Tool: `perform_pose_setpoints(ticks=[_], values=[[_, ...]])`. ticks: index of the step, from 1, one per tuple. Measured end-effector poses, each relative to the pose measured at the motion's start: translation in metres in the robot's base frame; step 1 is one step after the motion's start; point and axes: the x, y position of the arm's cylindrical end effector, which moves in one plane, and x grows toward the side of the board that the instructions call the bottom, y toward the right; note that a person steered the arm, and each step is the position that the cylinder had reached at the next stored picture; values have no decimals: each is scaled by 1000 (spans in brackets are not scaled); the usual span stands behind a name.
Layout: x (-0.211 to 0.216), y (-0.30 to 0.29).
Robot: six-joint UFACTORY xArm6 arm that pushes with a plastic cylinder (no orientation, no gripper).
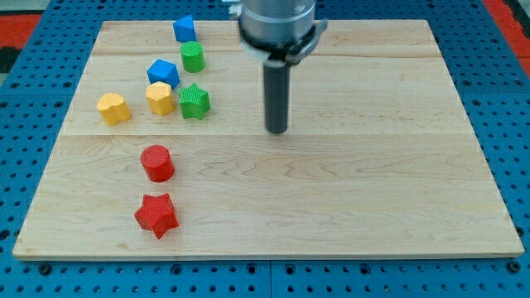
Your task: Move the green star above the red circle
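Across nearly the whole view stretches the wooden board point(331, 207), pale planks laid on a blue pegboard table point(505, 99). Down from the view's top comes the arm's grey housing point(277, 21), and out of it the dark rod, upright, with my tip point(277, 131) planted on bare wood a little left of the board's centre. No grasping here, folks: it is a plain rod, holding nothing and touching no block.

Now the blocks, all gathered on the view's left! The red star point(156, 215) sits lowest, near the board's bottom edge, and just above it, apart, stands the red circle point(156, 162). Higher up, the green star point(195, 101) sits well left of my tip, up and to the right of the red circle, with clear wood between them. Right beside it on its left is a yellow block point(160, 98), so close I cannot tell if they touch. A blue block point(163, 73) is tucked just above that yellow one. Further left, alone, rests a second yellow block point(113, 108), heart-like in shape. Up top, a green block point(192, 57), roundish, stands above the green star, and the small blue block point(184, 28) perches nearest the board's top edge.
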Motion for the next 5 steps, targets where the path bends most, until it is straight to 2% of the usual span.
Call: perform_pose_setpoints(ticks=[1,2,3,5], values=[[-68,16],[-91,15],[-91,11],[-86,-61]])
